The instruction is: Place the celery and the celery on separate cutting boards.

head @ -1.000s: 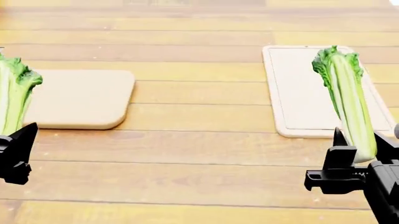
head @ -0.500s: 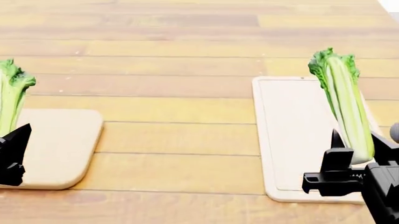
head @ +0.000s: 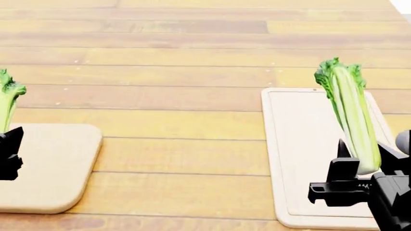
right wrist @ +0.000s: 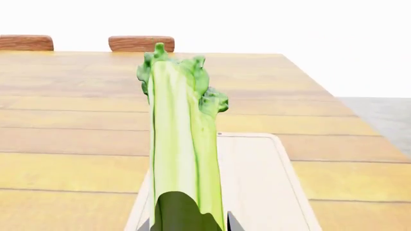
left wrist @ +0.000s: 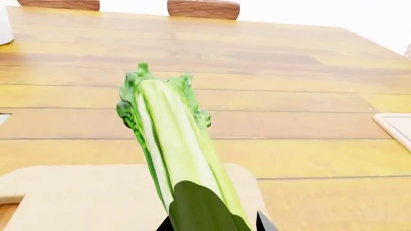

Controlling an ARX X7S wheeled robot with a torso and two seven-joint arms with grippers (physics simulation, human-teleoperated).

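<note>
Right black gripper [head: 359, 161] clamped on the whitish base of a slim pale-green celery bunch [head: 350, 113], long axis rising far and slightly left, leafy top up, held above the grooved beige wooden cutting board [head: 301, 154] on the right. Left black gripper [head: 7, 154] likewise closed on a second celery bunch [left wrist: 173, 154], poised over the plain rounded beige board [head: 57, 168] on the left. Probably straight down for each.

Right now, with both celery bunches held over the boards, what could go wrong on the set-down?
The right hand grips only the base of its upright celery, so it may topple off the grooved cutting board. The left celery hangs near the plain cutting board's far edge and could land partly on the table.
</note>
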